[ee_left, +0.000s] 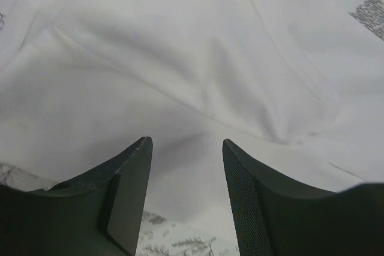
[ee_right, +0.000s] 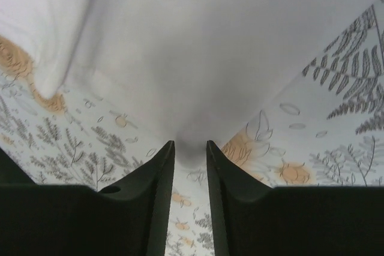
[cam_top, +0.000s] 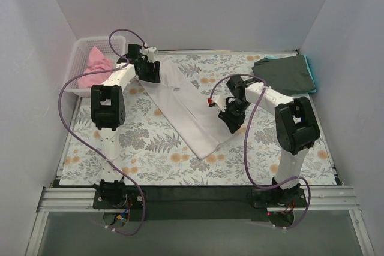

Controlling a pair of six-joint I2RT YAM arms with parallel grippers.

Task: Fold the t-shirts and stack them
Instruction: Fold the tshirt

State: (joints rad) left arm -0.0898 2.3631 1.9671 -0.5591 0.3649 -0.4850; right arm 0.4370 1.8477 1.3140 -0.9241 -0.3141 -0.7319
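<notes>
The large white t-shirt (cam_top: 183, 106) lies folded into a long strip, running diagonally across the floral cloth. My left gripper (cam_top: 149, 69) is open at its far end, jaws apart just above the white cloth (ee_left: 192, 76). My right gripper (cam_top: 231, 119) is at the strip's near right corner. Its jaws stand a narrow gap apart, with the white corner (ee_right: 198, 58) reaching in at the tips and the tablecloth showing through the gap. A pink t-shirt (cam_top: 96, 64) lies in the basket. The dark grey-green t-shirt (cam_top: 287, 73) lies on the teal one (cam_top: 309, 69) at the far right.
The white lattice basket (cam_top: 80, 52) stands at the far left against the wall. The floral table cloth (cam_top: 150, 148) covers the table. White walls close in on three sides. The black rail with both arm bases (cam_top: 192, 199) runs along the near edge.
</notes>
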